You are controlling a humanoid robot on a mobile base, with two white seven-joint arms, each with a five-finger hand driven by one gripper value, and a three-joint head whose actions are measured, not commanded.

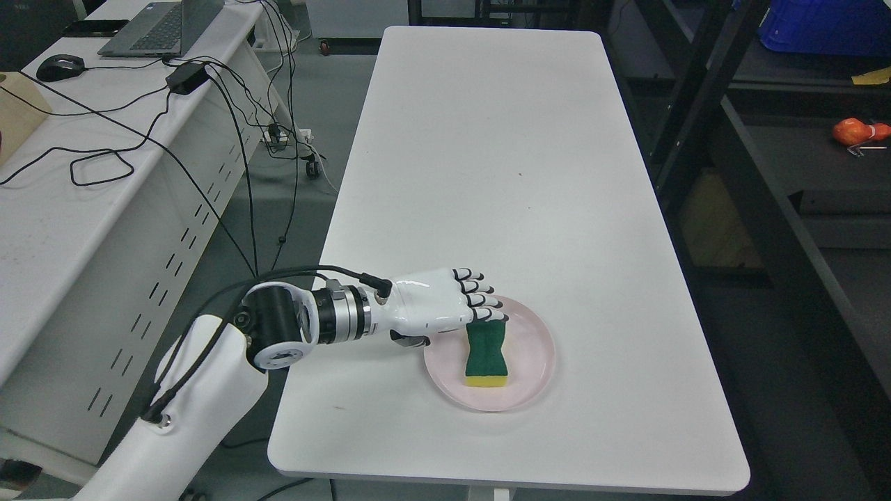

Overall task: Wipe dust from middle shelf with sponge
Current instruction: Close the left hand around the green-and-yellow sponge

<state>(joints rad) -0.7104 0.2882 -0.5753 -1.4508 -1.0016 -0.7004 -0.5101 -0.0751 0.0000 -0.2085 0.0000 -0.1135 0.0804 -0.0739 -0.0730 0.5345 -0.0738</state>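
From my head camera I look down on a long white counter point(501, 174) that runs away from me. Near its close end sits a round pale pink plate point(536, 376). A sponge point(487, 351) lies flat on that plate, dark green scouring side up, with a yellow layer showing along the edge closest to me; its sides pinch in at the waist.

My left arm comes in from the lower left, white with a black and silver wrist, a black cable running along it. The left hand point(445, 303) reaches over the left rim of the plate, palm down, its fingers point(480, 299) stretched out nearly straight and close together, black-tipped. The fingertips sit right at the far end of the sponge, over or touching it; I cannot tell which. The hand grips nothing.

Left of the plate, across a gap of grey floor, stands a second white desk point(69, 209) carrying a laptop point(160, 28), a black mouse point(60, 67) and loose black cables. Right of the plate stands dark metal shelving point(759, 202), with an orange object point(853, 131) on one shelf.
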